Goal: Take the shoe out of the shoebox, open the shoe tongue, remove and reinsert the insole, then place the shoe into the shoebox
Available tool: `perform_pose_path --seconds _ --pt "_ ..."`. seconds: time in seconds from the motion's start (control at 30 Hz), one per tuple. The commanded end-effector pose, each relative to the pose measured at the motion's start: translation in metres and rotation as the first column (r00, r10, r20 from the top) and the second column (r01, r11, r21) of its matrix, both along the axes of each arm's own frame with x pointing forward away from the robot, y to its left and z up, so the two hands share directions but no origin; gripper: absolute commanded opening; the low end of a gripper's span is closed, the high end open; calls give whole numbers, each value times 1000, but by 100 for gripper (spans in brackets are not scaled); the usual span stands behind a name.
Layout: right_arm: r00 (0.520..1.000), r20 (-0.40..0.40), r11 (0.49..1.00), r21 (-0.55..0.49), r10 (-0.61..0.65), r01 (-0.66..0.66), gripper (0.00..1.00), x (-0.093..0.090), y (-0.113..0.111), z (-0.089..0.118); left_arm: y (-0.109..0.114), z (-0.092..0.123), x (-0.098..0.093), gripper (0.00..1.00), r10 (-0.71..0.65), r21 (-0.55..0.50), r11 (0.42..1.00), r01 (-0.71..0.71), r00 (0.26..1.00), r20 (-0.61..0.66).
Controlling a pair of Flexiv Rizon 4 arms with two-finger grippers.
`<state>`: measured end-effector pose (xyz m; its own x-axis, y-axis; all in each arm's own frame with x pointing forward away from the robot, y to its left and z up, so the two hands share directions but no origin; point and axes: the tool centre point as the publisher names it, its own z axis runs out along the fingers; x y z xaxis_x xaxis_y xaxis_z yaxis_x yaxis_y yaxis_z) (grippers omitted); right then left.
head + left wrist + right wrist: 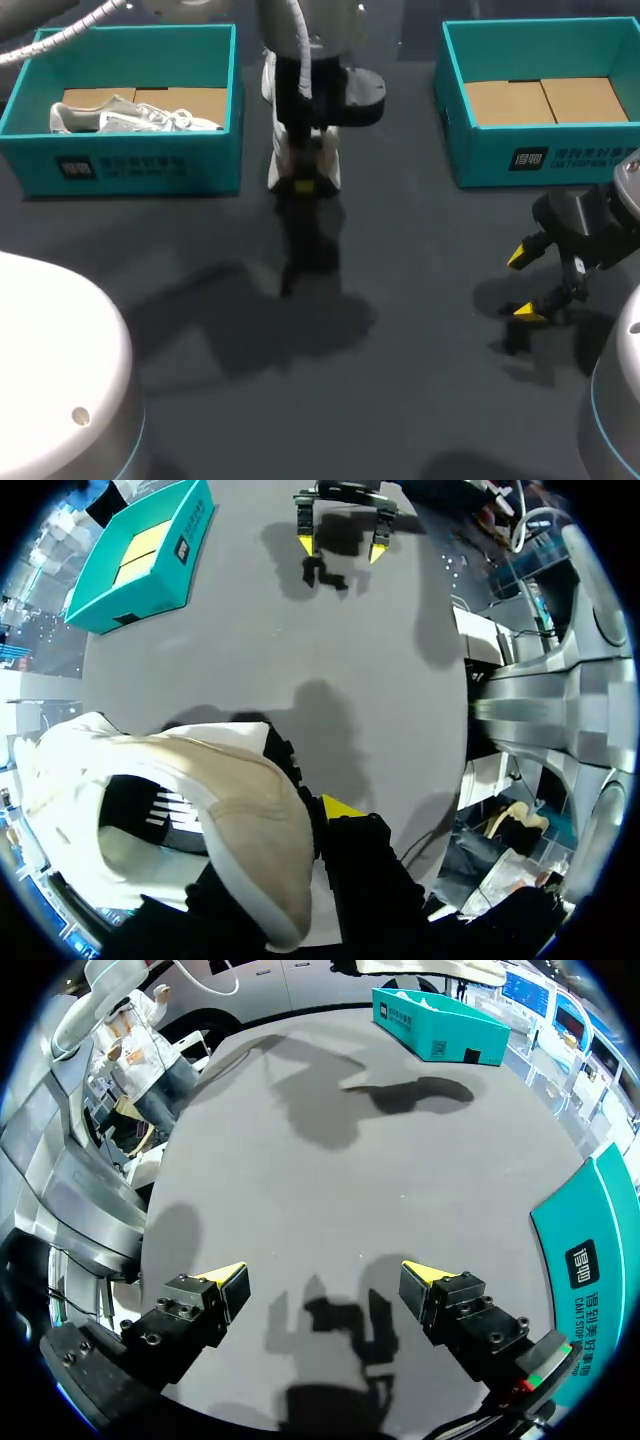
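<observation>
The left gripper [303, 184] is clamped on a white low-top sneaker [230, 820], holding it above the dark grey surface [400, 350] between two boxes; a second white sneaker [130, 118] lies in the left teal cardboard shoebox [130, 165]; the right teal cardboard shoebox [540, 155] shows only its brown floor; the right gripper [322, 1282] hangs near that box, fingers wide apart, holding nothing.

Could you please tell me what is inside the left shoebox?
In the left shoebox, a white shoe lies on the cardboard floor. Its front wall hides the floor's nearest strip.
</observation>
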<state>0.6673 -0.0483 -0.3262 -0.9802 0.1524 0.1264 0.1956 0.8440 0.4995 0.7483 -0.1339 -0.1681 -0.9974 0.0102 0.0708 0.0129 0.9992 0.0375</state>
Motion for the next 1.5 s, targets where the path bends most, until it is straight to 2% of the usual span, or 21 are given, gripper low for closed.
perform_pose_path --seconds 0.03,0.33,0.57,0.8,0.9,1.33,1.43,1.5 --pt "1000 2 1000 -2 0 0 100 -1 0 0 59 15 34 0 -2 -38 999 1 1000 -26" --pt "1000 2 1000 -2 0 0 100 -1 0 0 143 25 109 0 14 -5 1000 -14 999 -30" --pt "1000 2 1000 -2 0 0 100 -1 0 0 203 27 158 0 44 12 999 -44 998 -41" --pt "1000 2 1000 -2 0 0 100 -1 0 0 245 32 199 0 47 30 999 -46 998 -46" --pt "1000 2 1000 -2 0 0 100 -1 0 0 262 36 216 0 0 27 1000 2 998 -62" --pt "1000 2 1000 -2 0 0 100 -1 0 0 262 36 216 0 0 27 1000 2 998 -62" --pt "1000 2 1000 -2 0 0 100 -1 0 0 276 33 231 0 -1 34 999 4 998 -64" --pt "1000 2 1000 -2 0 0 100 -1 0 0 294 32 248 0 10 48 999 -7 998 -61"
